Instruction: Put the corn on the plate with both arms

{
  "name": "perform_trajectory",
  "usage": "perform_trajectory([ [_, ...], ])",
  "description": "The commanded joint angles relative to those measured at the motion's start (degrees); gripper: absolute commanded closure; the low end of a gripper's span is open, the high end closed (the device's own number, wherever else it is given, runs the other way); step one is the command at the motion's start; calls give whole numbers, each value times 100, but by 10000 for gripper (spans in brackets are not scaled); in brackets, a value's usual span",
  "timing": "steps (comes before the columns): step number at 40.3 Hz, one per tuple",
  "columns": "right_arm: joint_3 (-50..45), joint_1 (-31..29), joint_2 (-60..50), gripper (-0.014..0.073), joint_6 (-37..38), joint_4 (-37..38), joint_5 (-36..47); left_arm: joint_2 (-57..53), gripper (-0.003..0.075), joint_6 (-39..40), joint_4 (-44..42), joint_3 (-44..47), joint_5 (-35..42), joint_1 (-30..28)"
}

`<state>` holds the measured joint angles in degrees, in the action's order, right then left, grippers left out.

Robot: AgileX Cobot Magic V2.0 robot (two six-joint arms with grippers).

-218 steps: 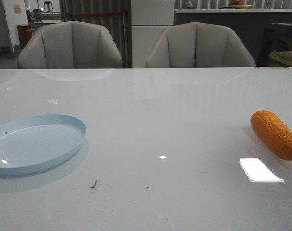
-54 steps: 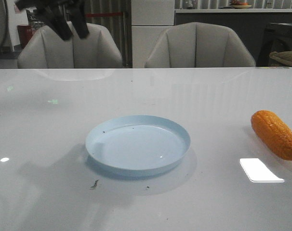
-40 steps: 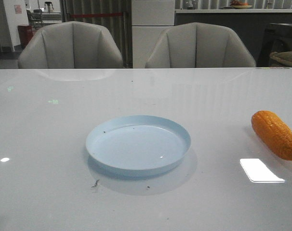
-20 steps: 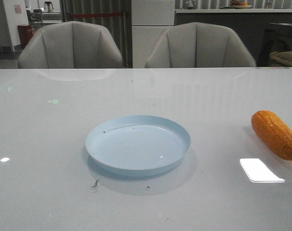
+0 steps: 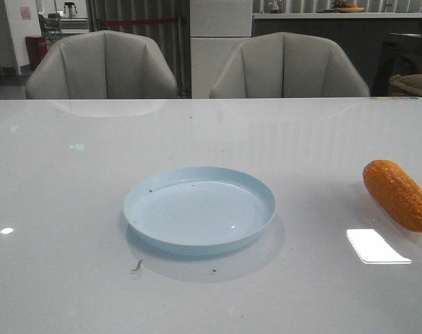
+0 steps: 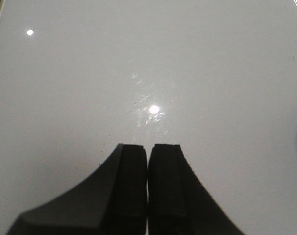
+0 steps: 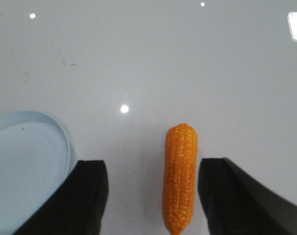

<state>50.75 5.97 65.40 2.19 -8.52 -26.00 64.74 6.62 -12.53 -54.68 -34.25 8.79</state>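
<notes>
The pale blue plate [image 5: 199,209] sits empty at the middle of the white table. The orange-yellow corn [image 5: 397,194] lies on the table at the far right, apart from the plate. Only a bit of my right gripper shows in the front view. In the right wrist view my right gripper [image 7: 153,169] is open above the table; the corn [image 7: 179,175] lies lengthwise between its fingers, nearer one of them, untouched. The plate's edge [image 7: 66,147] shows beside the other finger. In the left wrist view my left gripper [image 6: 148,149] is shut and empty over bare table.
Two grey chairs [image 5: 103,66] stand behind the table's far edge. A bright light reflection [image 5: 377,245] lies on the table near the corn. Small dark specks [image 5: 136,265] lie in front of the plate.
The plate stands at the table's middle instead of the left. The left arm has left the front view. Over the last second, plate and corn have not moved.
</notes>
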Motion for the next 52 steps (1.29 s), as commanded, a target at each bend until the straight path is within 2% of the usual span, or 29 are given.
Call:
perform_trajectory([
  [1,711,-98,479,83,-36,141,-1,-139,591,68,55,-143,378,-27],
  [9,1644,-96,1578,83,-36,226,-512,-139,591,68,53,-143,353,-27],
  [16,2048,-96,2362,83,-18,359,-940,-139,591,68,53,-143,298,-27],
  [29,2105,-103,3282,83,8,359,-1146,-139,591,68,53,-143,261,-27],
  [52,2105,-103,3924,83,23,571,-1129,-139,591,68,53,-143,261,-27],
])
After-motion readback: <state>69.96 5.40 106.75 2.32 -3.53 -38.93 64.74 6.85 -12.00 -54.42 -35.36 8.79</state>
